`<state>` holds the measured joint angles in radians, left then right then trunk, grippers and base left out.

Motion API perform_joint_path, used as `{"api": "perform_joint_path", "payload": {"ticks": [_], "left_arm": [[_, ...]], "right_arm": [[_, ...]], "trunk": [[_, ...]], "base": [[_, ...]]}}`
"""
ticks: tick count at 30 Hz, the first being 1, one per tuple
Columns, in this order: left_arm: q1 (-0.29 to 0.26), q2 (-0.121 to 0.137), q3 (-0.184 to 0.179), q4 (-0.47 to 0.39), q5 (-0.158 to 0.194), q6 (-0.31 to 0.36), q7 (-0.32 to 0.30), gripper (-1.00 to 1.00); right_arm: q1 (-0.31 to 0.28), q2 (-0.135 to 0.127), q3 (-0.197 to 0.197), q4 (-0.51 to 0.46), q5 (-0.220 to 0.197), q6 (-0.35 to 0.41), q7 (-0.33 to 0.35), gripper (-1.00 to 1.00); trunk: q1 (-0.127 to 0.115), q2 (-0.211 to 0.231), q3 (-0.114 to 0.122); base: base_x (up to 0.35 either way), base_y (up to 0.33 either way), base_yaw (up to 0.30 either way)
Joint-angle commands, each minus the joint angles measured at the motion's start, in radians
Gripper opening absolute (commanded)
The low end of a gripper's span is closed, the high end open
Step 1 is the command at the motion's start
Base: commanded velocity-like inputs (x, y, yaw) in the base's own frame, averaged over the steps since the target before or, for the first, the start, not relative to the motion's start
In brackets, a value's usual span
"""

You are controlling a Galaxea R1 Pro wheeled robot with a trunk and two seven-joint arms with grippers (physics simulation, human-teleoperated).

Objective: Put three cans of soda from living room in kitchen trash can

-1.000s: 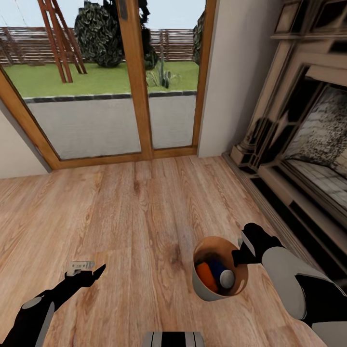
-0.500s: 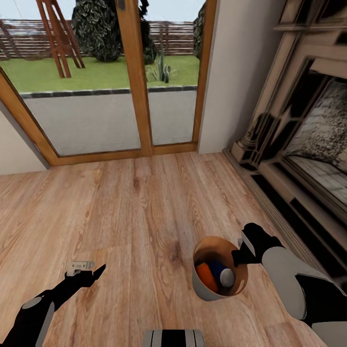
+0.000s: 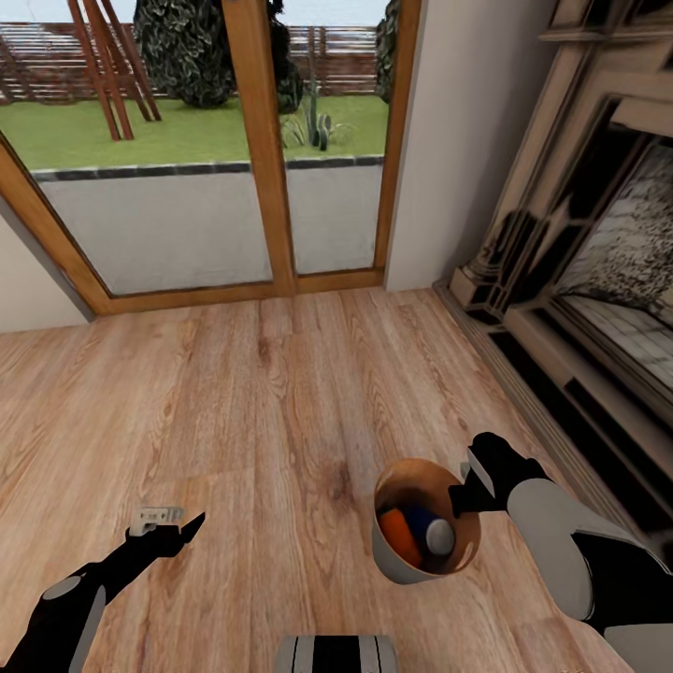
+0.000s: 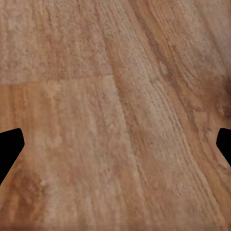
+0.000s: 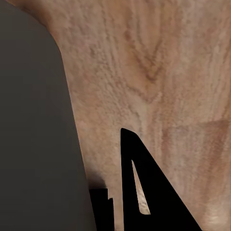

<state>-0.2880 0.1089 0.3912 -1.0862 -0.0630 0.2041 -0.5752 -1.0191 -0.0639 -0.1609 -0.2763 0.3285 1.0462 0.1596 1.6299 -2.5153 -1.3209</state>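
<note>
Right jaws point(image 3: 465, 493): I have them clamped on the rim of the round tan bin point(image 3: 391, 553), for carrying.
Cans: orange can point(image 3: 400, 535) and blue silver-topped can point(image 3: 433, 535) ride inside the bin, at five o'clock.
Left jaws point(image 3: 168, 526): spread wide, empty, over the wood floor point(image 3: 280, 402).

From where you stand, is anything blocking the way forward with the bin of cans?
Yes. The glass doors and wall close off the front, and the fireplace lines the right. The right tool holds the bin of cans.
</note>
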Motion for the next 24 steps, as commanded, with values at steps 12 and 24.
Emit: {"api": "perform_joint_path", "payload": {"ticks": [12, 24], "left_arm": [[0.000, 0.000, 0.000, 0.000, 0.000, 0.000, 0.000, 1.00], [0.001, 0.000, -0.001, 0.000, 0.000, 0.000, 0.000, 1.00]], "right_arm": [[0.000, 0.000, -0.003, 0.000, -0.020, 0.001, 0.000, -1.00], [0.001, 0.000, -0.003, 0.000, -0.020, 0.001, 0.000, -1.00]], "trunk": [[0.001, -0.001, -0.012], [0.003, -0.002, -0.027]], "base": [[0.000, 0.000, 0.000], [0.000, 0.000, 0.000]]}}
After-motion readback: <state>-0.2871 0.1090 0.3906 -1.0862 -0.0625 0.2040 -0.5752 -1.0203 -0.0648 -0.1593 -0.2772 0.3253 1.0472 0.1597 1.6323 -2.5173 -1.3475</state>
